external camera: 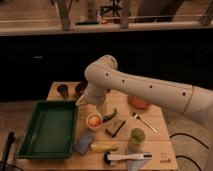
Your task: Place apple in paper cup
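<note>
The camera view shows one white arm [145, 87] reaching in from the right over a wooden table [162, 145]. Its gripper [96, 106] hangs just above the single paper cup [88, 123]. From here I cannot tell whether the gripper is open or closed. One apple [94, 120], reddish-orange, sits in the mouth of that white cup and fills it almost to the rim. The cup stands just right of the one green tray [50, 127], which takes up the left side of the table.

Two dark brown cups [62, 90] stand near each other at the back left corner. One flat orange bowl [139, 103] lies at the back right, partly behind the arm. A single piece of cutlery [143, 122] lies slantwise in front of the bowl. Near the paper cup are one small green item [110, 115] and one brown block [116, 127]. Along the front edge lie one blue object [84, 142], one banana [104, 148], one pale green round thing [137, 136] and one long black-and-white tool [126, 157]
</note>
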